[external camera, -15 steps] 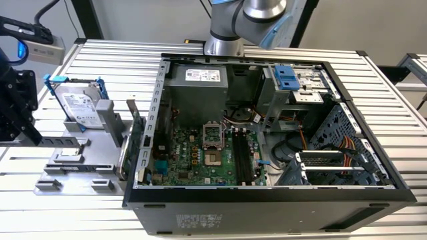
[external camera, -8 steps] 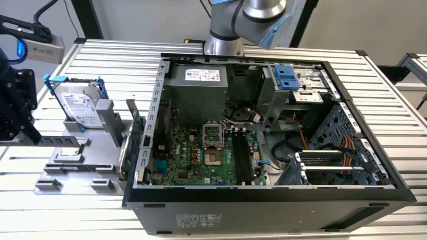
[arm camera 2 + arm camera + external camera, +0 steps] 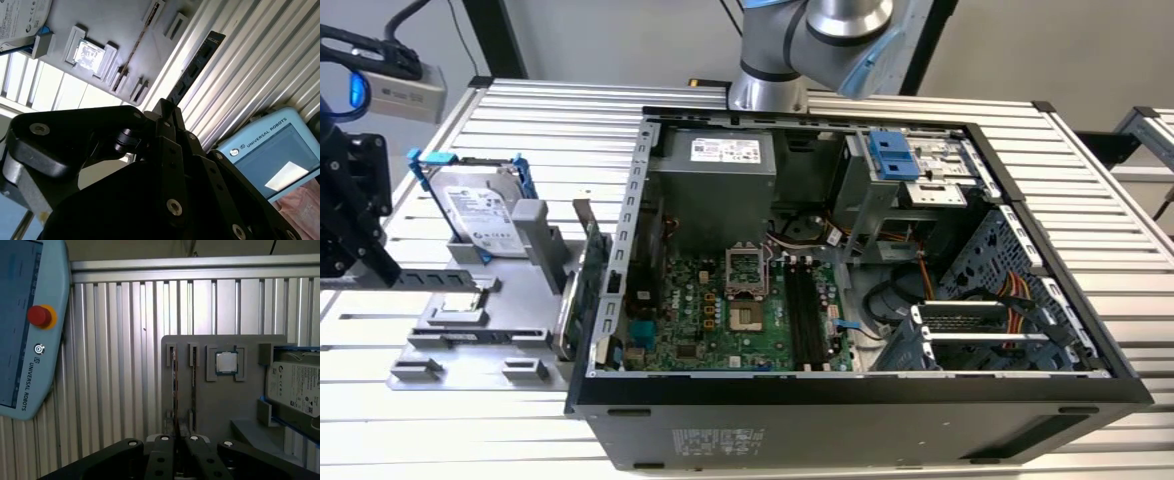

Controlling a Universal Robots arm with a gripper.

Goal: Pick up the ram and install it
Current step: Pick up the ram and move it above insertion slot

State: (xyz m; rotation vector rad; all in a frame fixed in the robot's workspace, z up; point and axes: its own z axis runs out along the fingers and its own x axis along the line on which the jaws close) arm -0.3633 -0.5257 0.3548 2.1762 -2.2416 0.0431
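Note:
My gripper (image 3: 167, 107) is shut on the ram (image 3: 197, 62), a long dark stick that juts out edge-on from between the fingertips. In the first wrist view the ram (image 3: 174, 390) is a thin line running from the gripper (image 3: 176, 437) over the outer pair of slots on the grey fixture plate (image 3: 210, 405). In the exterior view the gripper (image 3: 371, 262) hangs at the far left, above the fixture plate (image 3: 467, 350). The black motherboard slots (image 3: 803, 320) lie inside the open computer case (image 3: 854, 400), well to the exterior view's right of the gripper.
On the fixture plate are a hard drive (image 3: 480, 210), a processor chip (image 3: 226, 362) and an upright green expansion card (image 3: 587, 280). Another thin strip (image 3: 193, 387) stands in the inner slot pair. A teach pendant (image 3: 25, 330) lies on the ribbed aluminium table (image 3: 1094, 200).

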